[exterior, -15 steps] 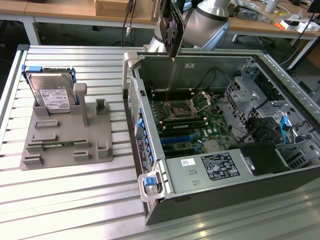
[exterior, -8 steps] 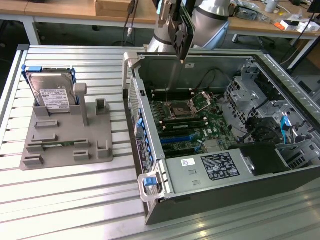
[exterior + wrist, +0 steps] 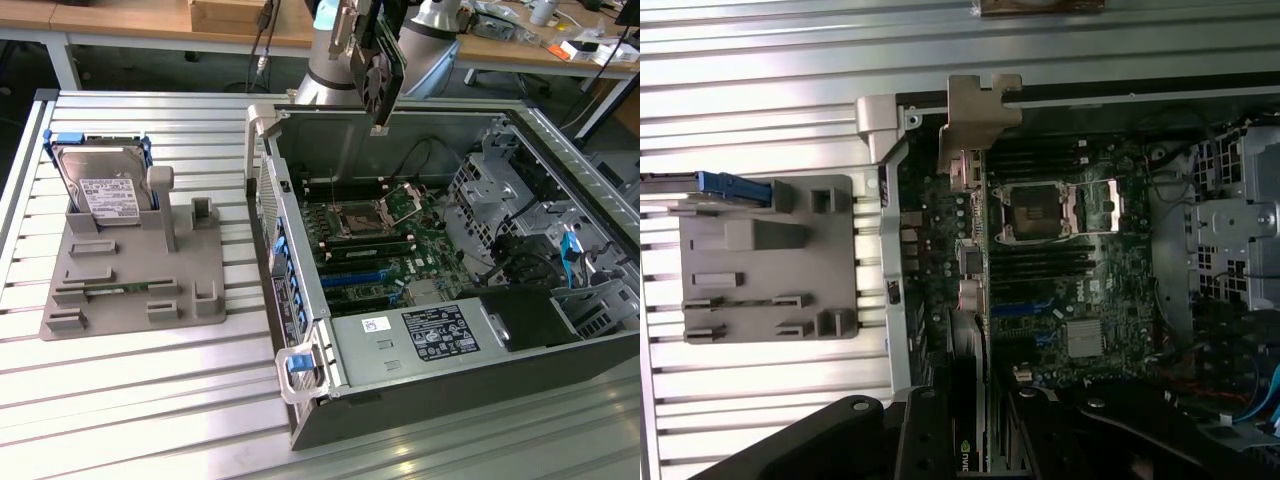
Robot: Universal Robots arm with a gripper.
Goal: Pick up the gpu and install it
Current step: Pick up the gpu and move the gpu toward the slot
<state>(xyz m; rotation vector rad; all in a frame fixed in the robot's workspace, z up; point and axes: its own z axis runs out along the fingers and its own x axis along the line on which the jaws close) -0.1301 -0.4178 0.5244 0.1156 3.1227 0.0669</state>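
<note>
I see the claw (image 3: 366, 30) clamped on the gpu (image 3: 379, 80), which hangs from it long axis downward, above the far wall of the open computer case (image 3: 420, 410), well apart from the motherboard (image 3: 420, 235) below.

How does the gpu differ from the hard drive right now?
The gpu hangs in the gripper above the open computer case; the hard drive stands tilted in the grey holder on the table. The gpu's face is dark; the hard drive is silver with a white label. Both are flat rectangular parts, neither installed.
</note>
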